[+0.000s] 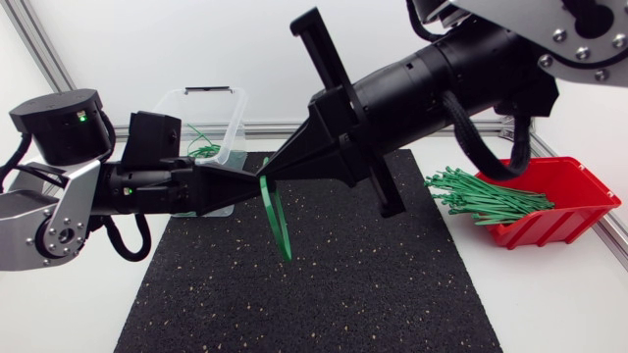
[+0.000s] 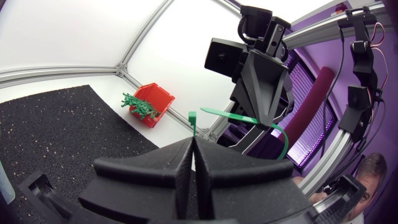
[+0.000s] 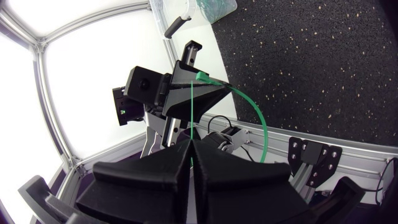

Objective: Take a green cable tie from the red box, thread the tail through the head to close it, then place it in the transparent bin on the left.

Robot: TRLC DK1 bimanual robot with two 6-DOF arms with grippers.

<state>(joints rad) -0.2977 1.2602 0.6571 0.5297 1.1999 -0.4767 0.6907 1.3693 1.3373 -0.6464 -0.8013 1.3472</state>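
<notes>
1. Your green cable tie (image 1: 278,218) is bent into a narrow loop. In the head view its long axis runs from the fingertips toward the near edge of the black mat (image 1: 343,284).
2. It is a thin, bright green strap, held above the mat's middle.
3. Your left gripper (image 1: 253,177) and right gripper (image 1: 275,173) meet tip to tip, each pinching the tie.

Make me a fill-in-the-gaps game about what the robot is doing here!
1. The left fingers and right fingers pinch one ___ cable tie.
2. The spare ties sit in the ___ box.
3. The clear bin stands nearest the ___ arm.

Missing words: green, red, left.
</notes>
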